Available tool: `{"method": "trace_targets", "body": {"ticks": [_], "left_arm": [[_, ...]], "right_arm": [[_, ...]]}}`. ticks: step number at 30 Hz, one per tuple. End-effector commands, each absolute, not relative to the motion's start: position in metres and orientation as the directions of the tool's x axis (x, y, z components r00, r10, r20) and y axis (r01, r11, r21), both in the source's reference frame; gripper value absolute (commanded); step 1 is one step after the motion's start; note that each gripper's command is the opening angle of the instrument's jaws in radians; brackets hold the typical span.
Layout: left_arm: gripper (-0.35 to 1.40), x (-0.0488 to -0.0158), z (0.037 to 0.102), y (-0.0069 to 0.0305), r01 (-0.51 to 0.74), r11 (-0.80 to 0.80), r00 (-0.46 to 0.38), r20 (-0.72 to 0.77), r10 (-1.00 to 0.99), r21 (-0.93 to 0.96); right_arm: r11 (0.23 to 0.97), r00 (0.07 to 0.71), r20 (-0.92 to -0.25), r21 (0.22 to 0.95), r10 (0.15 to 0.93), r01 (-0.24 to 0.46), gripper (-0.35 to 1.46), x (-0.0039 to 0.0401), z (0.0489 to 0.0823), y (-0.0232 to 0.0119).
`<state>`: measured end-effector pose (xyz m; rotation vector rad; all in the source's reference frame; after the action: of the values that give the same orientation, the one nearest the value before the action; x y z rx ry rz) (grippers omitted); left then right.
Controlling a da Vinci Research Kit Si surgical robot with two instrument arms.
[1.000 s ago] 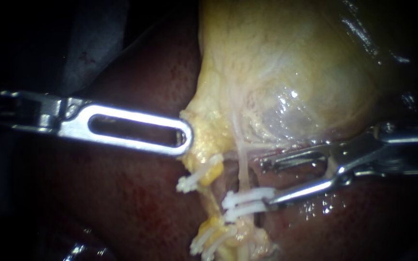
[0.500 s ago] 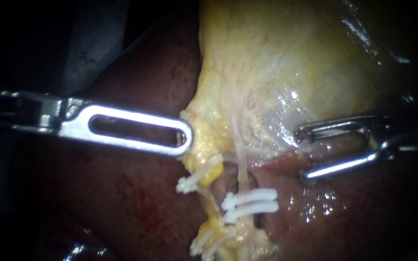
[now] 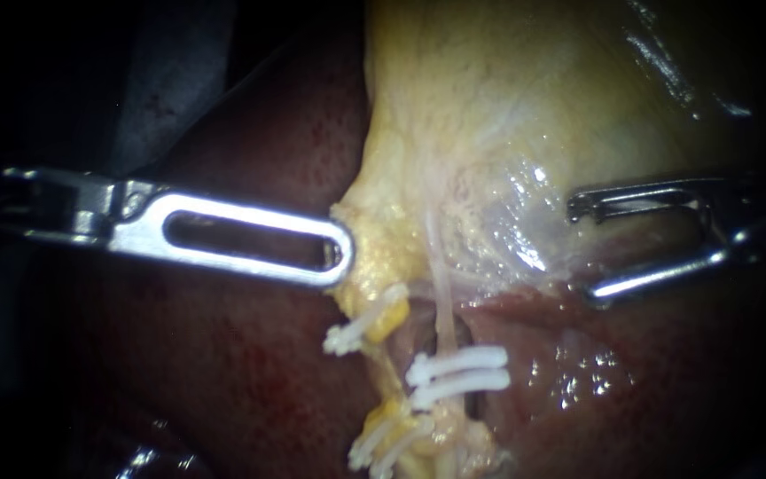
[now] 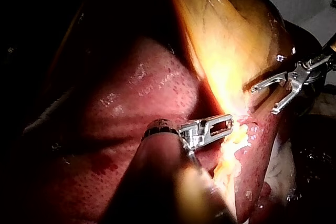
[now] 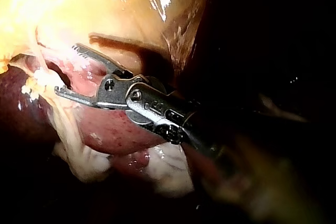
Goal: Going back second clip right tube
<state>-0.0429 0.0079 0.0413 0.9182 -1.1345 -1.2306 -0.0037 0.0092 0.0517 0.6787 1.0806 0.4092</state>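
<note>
- Jaws of my right instrument [image 3: 585, 251] stand wide apart, empty, beside gallbladder [image 3: 507, 115], clear of two clips [image 3: 458, 372] on right tube [image 3: 442, 306]
- my left instrument [image 3: 339, 253] grips gallbladder edge

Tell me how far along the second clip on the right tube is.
Done: two white clips sit close together across the right tube. In hand: the right instrument, jaws open and empty, has backed away from those clips over the last second. The left instrument rests at the gallbladder's edge. Left: probably only finishing the retreat.
</note>
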Motion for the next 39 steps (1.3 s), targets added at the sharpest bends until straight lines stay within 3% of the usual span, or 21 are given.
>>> {"method": "trace_targets", "body": {"ticks": [1,17,30,39], "left_arm": [[-0.35,-0.0428,0.0413,0.0079,0.227,0.139,-0.023,0.148,-0.989,0.964],[-0.35,-0.0443,0.0446,0.0072,0.227,0.154,-0.014,0.162,-0.987,0.961],[-0.35,-0.0488,0.0498,0.0039,0.234,0.189,0.049,0.183,-0.982,0.954],[-0.35,-0.0489,0.0505,0.0040,0.232,0.188,0.056,0.179,-0.982,0.954]], "right_arm": [[0.730,0.427,-0.665,0.683,0.613,0.017,0.57,-0.0038,0.0516,0.0093],[0.733,0.427,-0.669,0.679,0.609,0.019,0.56,-0.0038,0.0516,0.0093],[0.734,0.426,-0.670,0.678,0.608,0.018,0.55,-0.0036,0.0517,0.0091],[0.735,0.426,-0.670,0.678,0.607,0.018,0.55,-0.0036,0.0517,0.0090]]}}
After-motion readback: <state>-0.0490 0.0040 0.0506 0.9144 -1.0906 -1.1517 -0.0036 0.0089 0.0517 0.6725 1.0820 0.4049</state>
